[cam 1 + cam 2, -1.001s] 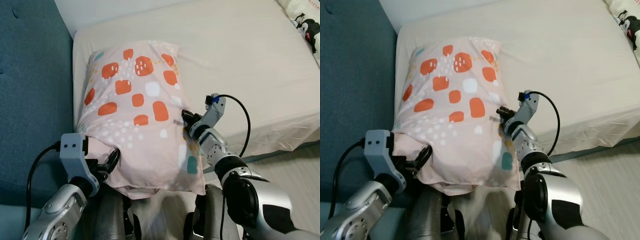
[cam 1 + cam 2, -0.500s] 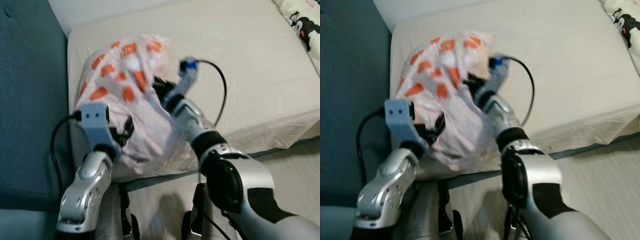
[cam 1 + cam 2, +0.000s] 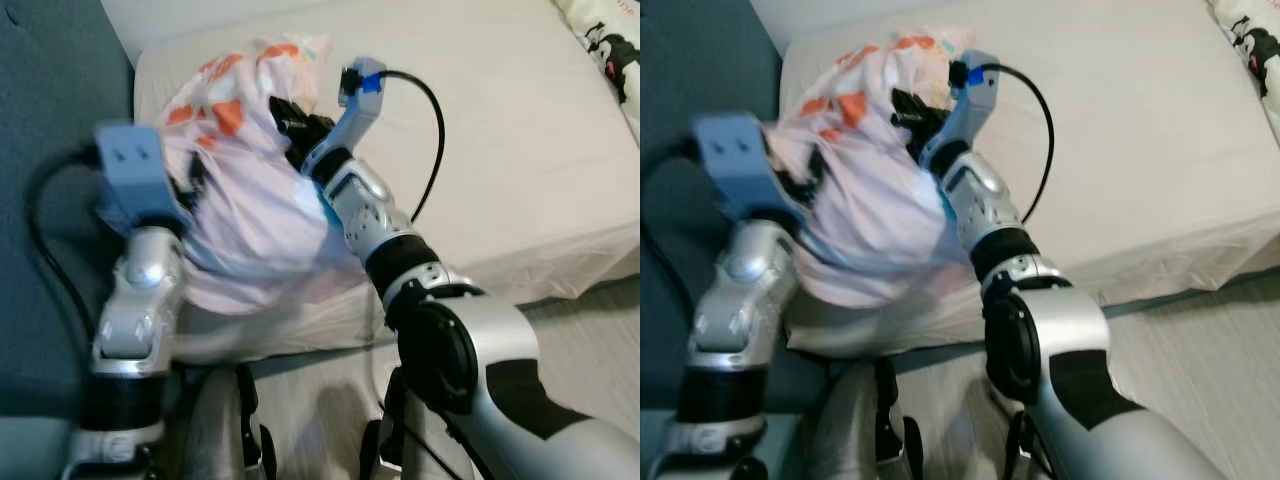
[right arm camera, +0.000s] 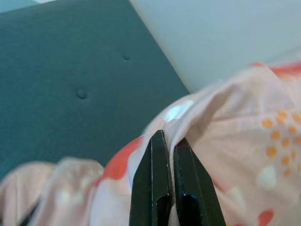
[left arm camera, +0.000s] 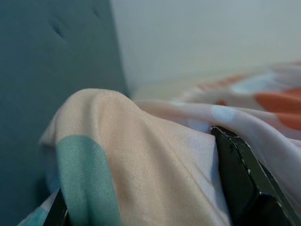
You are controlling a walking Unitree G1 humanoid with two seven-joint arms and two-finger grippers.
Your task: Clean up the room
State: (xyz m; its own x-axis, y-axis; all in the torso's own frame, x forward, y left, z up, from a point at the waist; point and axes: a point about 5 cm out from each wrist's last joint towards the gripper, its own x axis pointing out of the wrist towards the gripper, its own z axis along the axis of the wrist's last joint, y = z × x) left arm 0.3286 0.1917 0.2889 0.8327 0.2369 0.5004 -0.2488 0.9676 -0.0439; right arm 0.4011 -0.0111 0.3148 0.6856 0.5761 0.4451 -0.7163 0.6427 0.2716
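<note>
The pillow (image 3: 245,190) is held above the near left corner of the bed (image 3: 500,150), between the left gripper (image 3: 190,180) on its left and the right gripper (image 3: 290,115) on its right. The headboard (image 3: 50,200) stands left of the bed.

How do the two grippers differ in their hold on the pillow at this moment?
The right gripper has its fingers pinched together on a thin fold of the pillow, while the left gripper has its fingers spread wide around a thick bunch of fabric. In the head views the right gripper grips near the pillow's upper side, the left one lower on its left side. Both are shut on the pillow, which is bunched up above the bed.
</note>
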